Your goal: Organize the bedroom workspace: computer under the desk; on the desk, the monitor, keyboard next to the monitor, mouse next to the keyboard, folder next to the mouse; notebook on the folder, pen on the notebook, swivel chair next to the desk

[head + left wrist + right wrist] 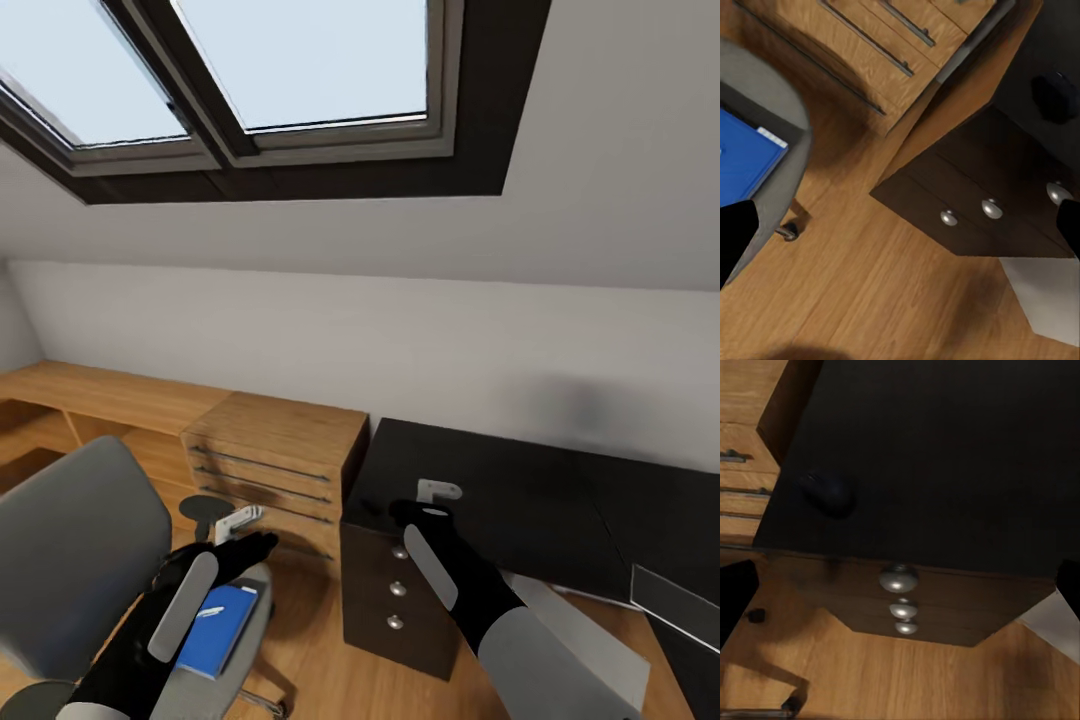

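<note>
Biggest piece first: the glossy black tabletop (520, 490) fills the right of the head view, its drawer block facing the robot with three round silver knobs (397, 590) in a column. Beside it stands the light wooden drawer unit (280, 450).

The grey swivel chair (70, 560) sits to the left, apart from the black drawers, with bare wooden floor between them. By my read it has yet to be brought alongside.

Tucked low beside the drawer block is a pale slab (600, 640), probably the computer, which would put it where the task wants it.

The blue folder (215, 630) lies flat on the chair seat, not yet moved across. The left end effector (240, 518) hovers just above and beyond it. The left wrist view shows its dark fingers (733, 236) spread wide at the frame edges with nothing between them, so it looks poised for a pickup, not carrying.

The right end effector (438, 490) hangs over the near corner of the tabletop. Its fingers (735, 592) are likewise wide apart and empty in the right wrist view.

That right wrist view adds a small dark rounded lump (829, 491) on the tabletop near the corner, very likely the mouse. The left wrist view catches the same lump from the chair side and shows the folder's pale edge against the grey seat.
</note>
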You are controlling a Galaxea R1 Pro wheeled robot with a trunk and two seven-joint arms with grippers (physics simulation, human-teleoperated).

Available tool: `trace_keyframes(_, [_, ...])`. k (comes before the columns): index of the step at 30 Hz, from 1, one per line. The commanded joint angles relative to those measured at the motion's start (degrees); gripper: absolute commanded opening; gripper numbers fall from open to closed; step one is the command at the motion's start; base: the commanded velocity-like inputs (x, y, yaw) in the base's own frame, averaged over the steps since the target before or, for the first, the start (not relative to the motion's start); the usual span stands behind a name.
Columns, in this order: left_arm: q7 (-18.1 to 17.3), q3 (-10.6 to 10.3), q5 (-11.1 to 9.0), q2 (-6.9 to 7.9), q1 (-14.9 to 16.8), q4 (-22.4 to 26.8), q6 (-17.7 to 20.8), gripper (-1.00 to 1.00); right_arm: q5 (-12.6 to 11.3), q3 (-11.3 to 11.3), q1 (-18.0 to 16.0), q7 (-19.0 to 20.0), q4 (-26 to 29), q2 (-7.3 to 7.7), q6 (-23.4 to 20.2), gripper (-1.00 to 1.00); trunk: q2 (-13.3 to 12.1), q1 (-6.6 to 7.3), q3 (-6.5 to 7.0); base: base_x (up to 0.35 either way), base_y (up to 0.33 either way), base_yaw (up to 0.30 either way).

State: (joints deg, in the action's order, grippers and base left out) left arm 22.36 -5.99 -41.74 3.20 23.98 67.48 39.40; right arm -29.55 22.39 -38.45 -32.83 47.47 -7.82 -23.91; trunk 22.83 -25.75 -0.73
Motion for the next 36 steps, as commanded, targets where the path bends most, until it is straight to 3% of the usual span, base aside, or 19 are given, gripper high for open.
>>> trace_keyframes(1, [0.54,-0.16,-0.38,0.05,-0.05,0.75,0.05,1.0,-0.42,0.18,-0.04,-0.47,0.08,0.05,-0.17,1.0,0.09,-0.03,-0.08,0.0,0.0,0.257])
trace_keyframes(3, [0.52,-0.16,-0.24,0.05,-0.52,1.97,0.04,1.0,-0.4,0.19,-0.04,-0.47,0.08,0.06,-0.17,1.0,0.09,-0.03,-0.09,0.0,0.0,0.255])
trace_keyframes(4, [0.52,-0.17,-0.05,0.05,-3.58,7.62,0.06,1.0,-0.36,0.19,-0.04,-0.48,0.08,0.08,-0.17,1.0,0.09,-0.03,-0.09,0.0,0.0,0.235])
trace_keyframes(7, [0.56,-0.17,0.2,0.1,-6.87,13.67,0.06,1.0,-0.35,0.19,-0.04,-0.48,0.08,0.08,-0.17,1.0,0.09,-0.03,-0.1,0.0,0.0,0.216])
trace_keyframes(13, [0.52,-0.17,2.51,0.09,-11.67,21.53,0.06,1.0,-0.34,0.19,-0.04,-0.48,0.08,0.08,-0.17,1.0,0.09,-0.03,-0.1,0.0,0.0,0.156])
trace_keyframes(23, [0.56,-0.17,3.88,0.05,-13.46,24.26,0.14,1.0,-0.33,0.17,-0.04,-0.48,0.08,0.17,-0.17,1.0,0.09,-0.03,-0.1,0.0,0.0,0.03])
trace_keyframes(36, [0.67,-0.17,3.94,0.05,-13.52,24.36,0.18,1.0,-0.33,0.16,-0.04,-0.48,0.08,0.19,-0.23,1.0,0.09,-0.03,-0.1,0.0,0.0,0.001])
